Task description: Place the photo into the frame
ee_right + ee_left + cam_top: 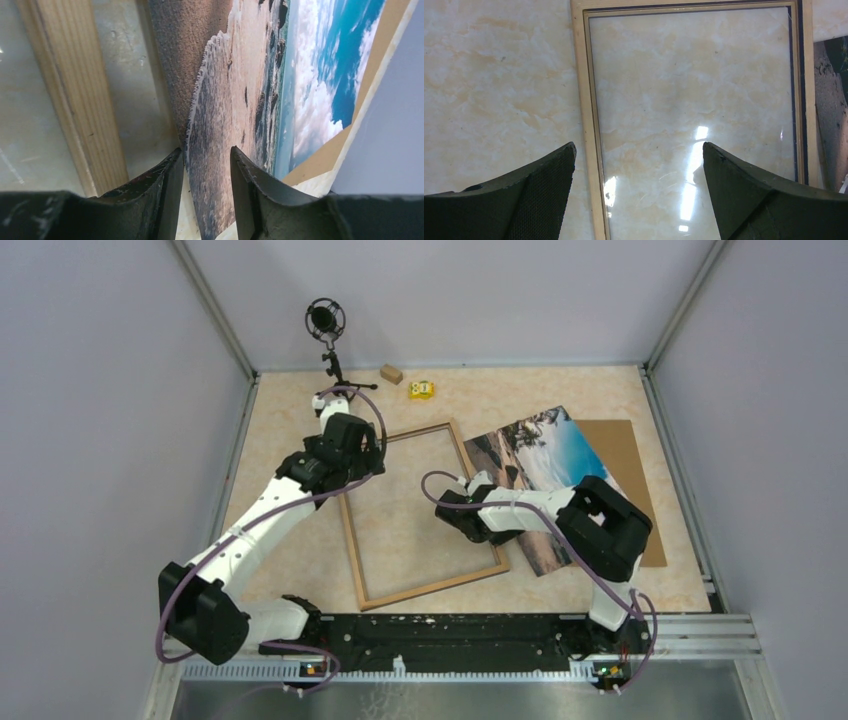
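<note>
Right gripper (206, 155) is being held narrow astride the one photo's (225, 100) edge at right-centre, grip unclear; left gripper (639, 150) is being held wide over the one frame's (584, 100) left rail, bare table (489, 75) alongside.

The frame (75, 100) is pale wood with visible grain. Its pane (694, 100) is clear and glossy, catching lamp glare. The photo (310, 90) is smooth printed paper. The backing board (628, 455) looks matt brown, perhaps cardboard. The table (489, 75) is smooth and marble-patterned. The left gripper (639, 150) has matt black fingers (544, 195), finely textured inside.
</note>
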Controlling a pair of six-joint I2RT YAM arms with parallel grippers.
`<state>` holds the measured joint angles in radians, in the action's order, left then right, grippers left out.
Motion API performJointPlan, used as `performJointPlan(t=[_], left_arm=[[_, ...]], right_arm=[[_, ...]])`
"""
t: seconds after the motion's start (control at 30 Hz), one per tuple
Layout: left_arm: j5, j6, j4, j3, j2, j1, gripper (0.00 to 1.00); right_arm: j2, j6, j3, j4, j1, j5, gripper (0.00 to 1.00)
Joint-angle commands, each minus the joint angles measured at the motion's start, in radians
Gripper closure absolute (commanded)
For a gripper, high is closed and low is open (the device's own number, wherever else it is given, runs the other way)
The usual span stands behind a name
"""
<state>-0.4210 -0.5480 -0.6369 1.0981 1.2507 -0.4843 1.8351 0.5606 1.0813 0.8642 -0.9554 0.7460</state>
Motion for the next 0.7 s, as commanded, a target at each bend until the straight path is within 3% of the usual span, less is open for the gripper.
performJointPlan(t=[0.0, 0.13, 0.33, 0.67], left_arm=[[0.037, -0.003, 0.026, 0.026, 0.001, 0.02, 0.02], [0.05, -0.001, 0.031, 0.023, 0.0, 0.026, 0.02], [0.076, 0.008, 0.043, 0.018, 0.001, 0.029, 0.02], [0.109, 0.016, 0.051, 0.016, 0.009, 0.038, 0.02]], right_arm=[[0.049, 0.071, 0.02, 0.048, -0.011, 0.055, 0.61], [0.066, 0.112, 0.025, 0.083, -0.011, 0.098, 0.72], [0.07, 0.135, 0.036, 0.097, -0.013, 0.145, 0.74], [0.064, 0.14, 0.062, 0.104, -0.013, 0.208, 0.88]])
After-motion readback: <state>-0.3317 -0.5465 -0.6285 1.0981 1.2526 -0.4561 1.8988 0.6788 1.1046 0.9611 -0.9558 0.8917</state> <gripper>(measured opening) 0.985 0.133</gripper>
